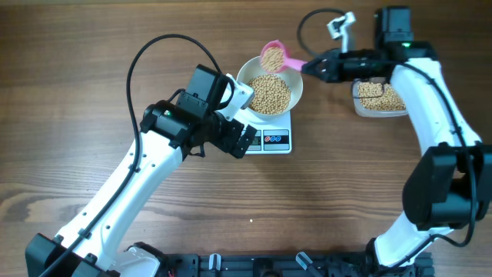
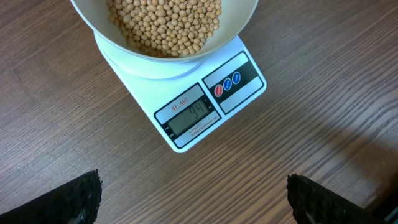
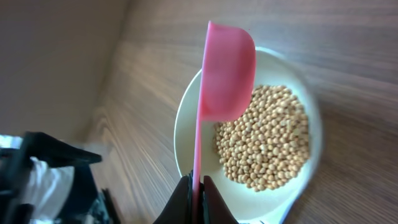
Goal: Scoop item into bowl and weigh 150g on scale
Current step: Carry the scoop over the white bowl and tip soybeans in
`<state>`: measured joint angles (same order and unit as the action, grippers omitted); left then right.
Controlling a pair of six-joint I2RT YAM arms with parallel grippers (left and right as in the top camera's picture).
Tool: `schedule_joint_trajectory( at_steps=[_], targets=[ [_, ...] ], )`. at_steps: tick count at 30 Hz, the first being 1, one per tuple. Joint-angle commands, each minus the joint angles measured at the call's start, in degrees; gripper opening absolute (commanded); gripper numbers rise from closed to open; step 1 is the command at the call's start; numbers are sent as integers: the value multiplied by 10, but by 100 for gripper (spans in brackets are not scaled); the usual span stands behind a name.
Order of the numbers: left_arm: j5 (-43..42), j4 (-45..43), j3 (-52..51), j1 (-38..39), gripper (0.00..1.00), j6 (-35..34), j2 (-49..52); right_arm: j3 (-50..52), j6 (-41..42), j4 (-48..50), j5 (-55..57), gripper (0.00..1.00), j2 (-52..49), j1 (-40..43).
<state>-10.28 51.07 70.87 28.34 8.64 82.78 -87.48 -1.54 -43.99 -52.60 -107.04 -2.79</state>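
The white bowl (image 1: 294,79) stands on the white scale (image 1: 277,141) and holds a heap of tan beans (image 1: 270,94). My right gripper (image 1: 309,66) is shut on the handle of a pink scoop (image 1: 274,55), which carries beans above the bowl's far rim. In the right wrist view the scoop (image 3: 227,74) stands on edge over the bowl (image 3: 186,124) and its beans (image 3: 267,143), with the right gripper (image 3: 196,186) shut on the handle. My left gripper (image 2: 193,193) hangs open over the front left of the scale (image 2: 245,96), with nothing between its fingers (image 2: 81,199).
A clear plastic tub (image 1: 379,98) with more beans sits at the back right, under the right arm. The left arm reaches in diagonally from the front left. The table is brown wood.
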Motion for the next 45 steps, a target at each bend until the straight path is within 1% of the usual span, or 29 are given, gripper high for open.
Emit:
schedule_joint_trajectory(
  at_steps=[1,5,11,17,25,33,45],
  targets=[
    [3,0,8,-3,100,-5,-12,-7,-16,4,66,4,6,-30],
    [3,0,8,-3,100,-5,-12,-7,-30,-2,119,4,24,-44],
    [3,0,8,-3,100,-5,-12,-7,-48,-2,207,4,82,-48],
    [3,0,8,-3,100,-5,-12,-7,-75,-5,217,4,118,-58],
    [3,0,8,-3,100,-5,-12,-7,-77,-41,306,4,125,-99],
    [3,0,8,-3,100,-5,-12,-7,-76,-67,311,4,125,-100],
    [3,0,8,-3,100,-5,-12,-7,-73,-71,312,4,125,-114]
  ],
)
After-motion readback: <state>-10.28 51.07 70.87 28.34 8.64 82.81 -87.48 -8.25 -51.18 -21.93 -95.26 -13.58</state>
